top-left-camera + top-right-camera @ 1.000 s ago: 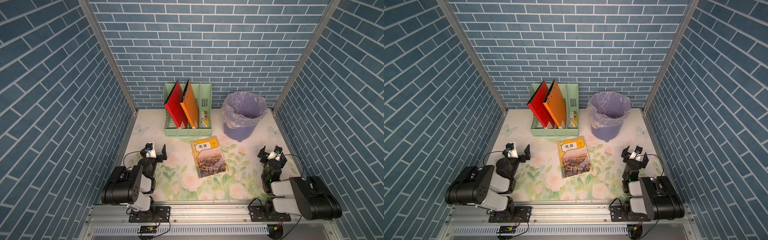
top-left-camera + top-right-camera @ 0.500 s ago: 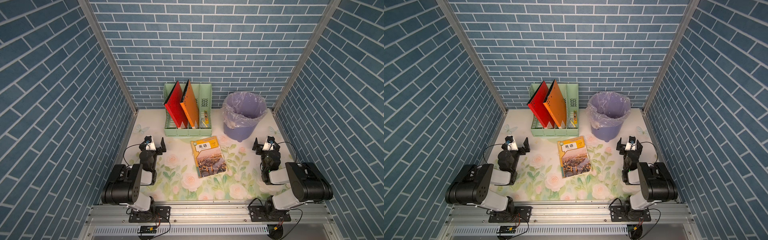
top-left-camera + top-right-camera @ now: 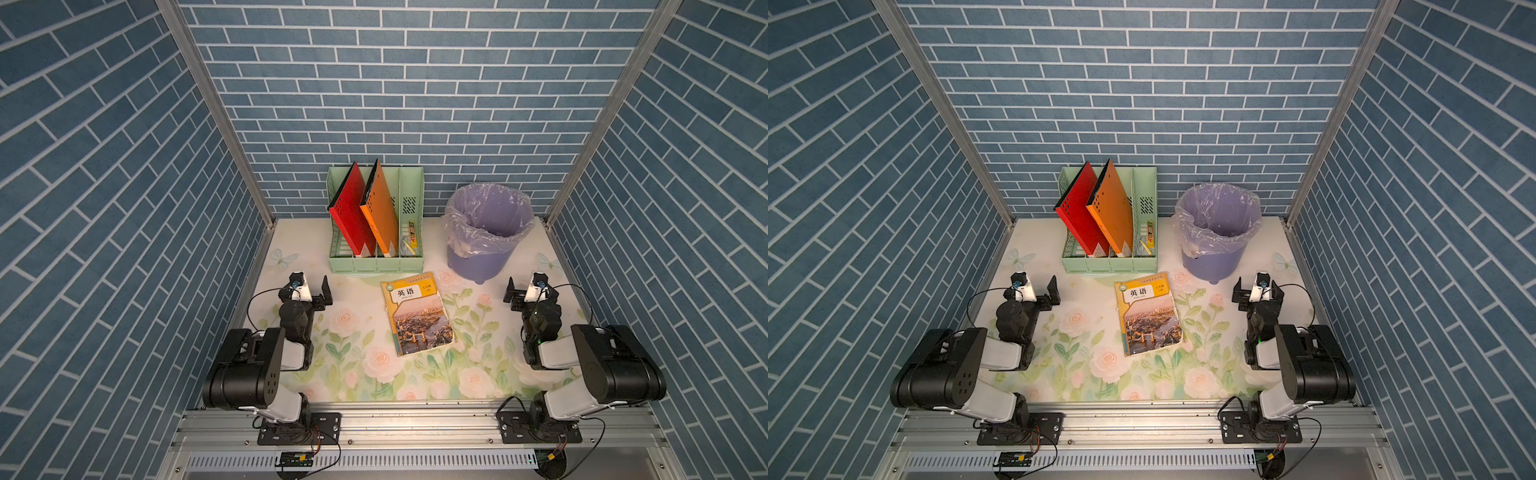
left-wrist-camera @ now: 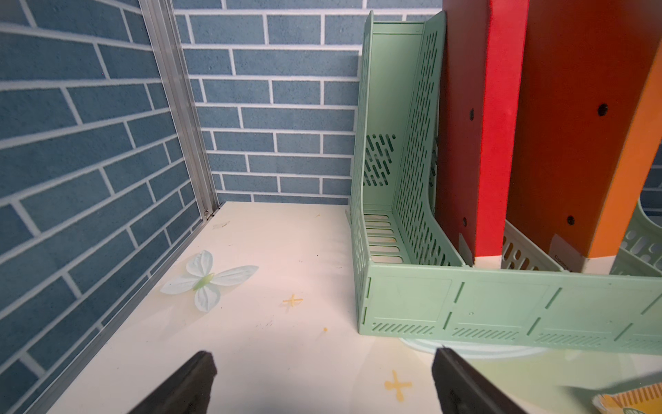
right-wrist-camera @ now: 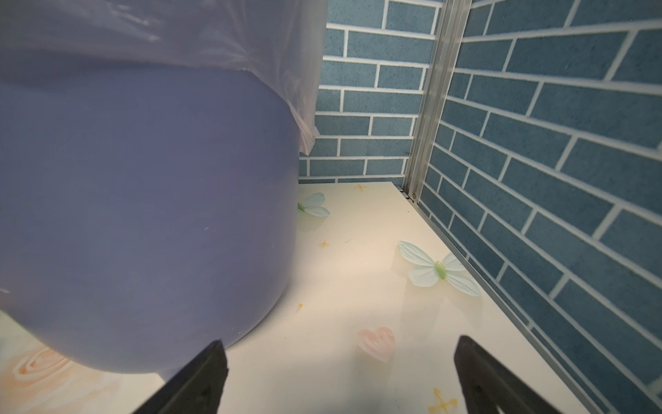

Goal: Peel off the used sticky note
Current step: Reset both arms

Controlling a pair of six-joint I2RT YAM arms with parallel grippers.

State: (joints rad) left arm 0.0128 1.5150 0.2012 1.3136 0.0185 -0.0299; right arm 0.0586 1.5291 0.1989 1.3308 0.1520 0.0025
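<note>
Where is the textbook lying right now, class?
In both top views the textbook lies flat mid-table, just in front of the green file rack.

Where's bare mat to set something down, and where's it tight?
Free: mat between left gripper and textbook; between textbook and right gripper; the front strip by the rail. Tight: where textbook's top edge nears file rack and bin.

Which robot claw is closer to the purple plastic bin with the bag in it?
Right. The right gripper sits open just beside the purple plastic bin; the left gripper is far across the table, near the green plastic file rack.
</note>
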